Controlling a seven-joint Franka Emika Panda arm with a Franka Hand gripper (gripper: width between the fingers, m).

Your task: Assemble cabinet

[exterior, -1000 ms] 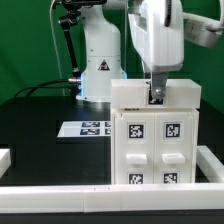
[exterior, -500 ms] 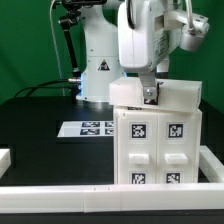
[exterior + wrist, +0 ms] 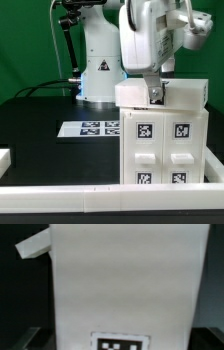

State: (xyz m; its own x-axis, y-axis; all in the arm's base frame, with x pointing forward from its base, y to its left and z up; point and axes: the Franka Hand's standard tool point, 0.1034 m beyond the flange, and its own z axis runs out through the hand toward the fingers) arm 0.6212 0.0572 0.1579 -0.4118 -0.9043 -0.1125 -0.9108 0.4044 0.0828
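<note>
The cabinet is a tall white box standing at the exterior view's right, with black-and-white tags and recessed panels on its front. My gripper comes down from above onto the cabinet's top edge, its fingers holding that edge. In the wrist view the cabinet's top block fills the picture as a white slab with a tag low down. It sits between my gripper's two dark fingers, which close on its sides. A white corner sticks out beside the slab.
The marker board lies flat on the black table at the exterior view's left of the cabinet. A white rail runs along the front. A small white piece sits at the far left. The arm's base stands behind.
The cabinet has shifted toward the exterior view's right together with my gripper, after turning slightly half a second ago. The gripper stays on its top edge.
</note>
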